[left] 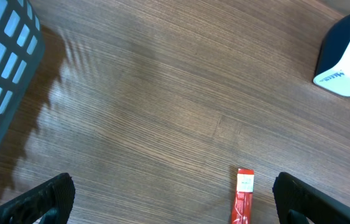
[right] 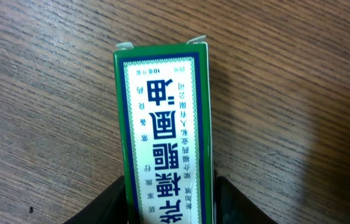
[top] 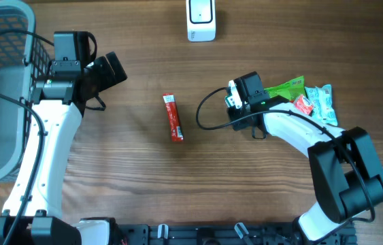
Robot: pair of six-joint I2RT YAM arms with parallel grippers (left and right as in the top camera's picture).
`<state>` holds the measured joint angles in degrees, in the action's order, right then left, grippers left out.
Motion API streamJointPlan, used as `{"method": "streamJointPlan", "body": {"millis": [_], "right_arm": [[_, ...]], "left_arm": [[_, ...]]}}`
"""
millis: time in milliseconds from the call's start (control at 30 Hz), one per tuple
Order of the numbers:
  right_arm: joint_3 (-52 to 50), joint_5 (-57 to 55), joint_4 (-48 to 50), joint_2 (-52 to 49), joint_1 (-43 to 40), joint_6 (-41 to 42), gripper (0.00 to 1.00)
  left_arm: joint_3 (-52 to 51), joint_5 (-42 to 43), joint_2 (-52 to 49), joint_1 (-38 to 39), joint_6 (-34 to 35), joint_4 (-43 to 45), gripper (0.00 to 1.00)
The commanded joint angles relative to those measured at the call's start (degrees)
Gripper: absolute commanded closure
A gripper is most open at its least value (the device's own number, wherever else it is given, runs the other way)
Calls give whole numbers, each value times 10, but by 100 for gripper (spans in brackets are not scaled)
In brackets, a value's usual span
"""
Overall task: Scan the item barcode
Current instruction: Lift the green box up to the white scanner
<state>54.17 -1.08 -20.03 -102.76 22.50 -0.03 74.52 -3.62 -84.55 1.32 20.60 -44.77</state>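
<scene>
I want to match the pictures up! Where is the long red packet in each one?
Overhead: the long red stick packet lies near the picture's middle.
Left wrist: the packet is at the bottom edge, right of centre.
Right wrist: not in it; a green cardboard box fills the view.
Shared landmark: the white plastic scanner box, beyond the packet in both.

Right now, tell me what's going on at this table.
The right claw grips a green box by its sides. The left claw hangs open, holding nothing. A red packet lies loose in the middle, and the scanner stands at the far edge, the box not yet near it.
</scene>
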Motion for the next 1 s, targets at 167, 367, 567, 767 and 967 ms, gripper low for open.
{"method": "streamJointPlan", "body": {"millis": [167, 367, 567, 767, 967], "right_arm": [[0, 16, -8, 3, 1, 0, 66], [36, 61, -40, 39, 1, 1, 69], [92, 102, -110, 134, 1, 22, 73], [195, 173, -231, 193, 1, 50, 73], [392, 207, -377, 165, 1, 64, 74]], "left_arm": [[4, -8, -3, -3, -7, 1, 0], [4, -8, -3, -3, -7, 1, 0], [4, -8, -3, -3, -7, 1, 0], [4, -8, -3, -3, -7, 1, 0], [4, -8, -3, -3, -7, 1, 0]]}}
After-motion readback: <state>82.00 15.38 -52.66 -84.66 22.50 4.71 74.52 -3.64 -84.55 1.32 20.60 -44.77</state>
